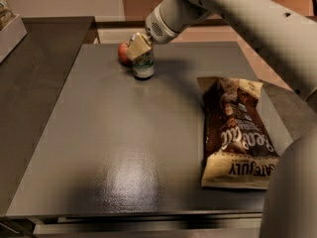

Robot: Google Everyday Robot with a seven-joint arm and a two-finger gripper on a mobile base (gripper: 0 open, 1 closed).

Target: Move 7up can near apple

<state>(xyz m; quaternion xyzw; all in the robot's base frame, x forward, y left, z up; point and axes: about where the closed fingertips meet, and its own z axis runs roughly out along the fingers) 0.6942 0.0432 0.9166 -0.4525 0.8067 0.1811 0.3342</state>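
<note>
As the scene lies now, gripper: upper left of centre in the frame, its cream tip laid over the upper half of the 7up can.
Grip state: you cannot tell whether it clamps the can or merely rests against it, because the tip itself masks the contact.
Can position: upright on the dark table, near its far edge, long axis vertical, base on the surface as far as you can judge.
Key relation: the apple lies just left of the can and slightly higher in the frame, very near it. The can sits right under the gripper.
Your judgement: the can already looks near the apple, so what remains is probably just a straight lift away.
Risk: if you pull off sideways, the can may tip against the apple.
Hidden from you: the apple's right side behind the can, the can's top and much of its label, and whether can and apple touch.
Arm: reaches in from the upper right of the frame.
Bystander: the chip bag lies flat at the right, well apart.
</note>
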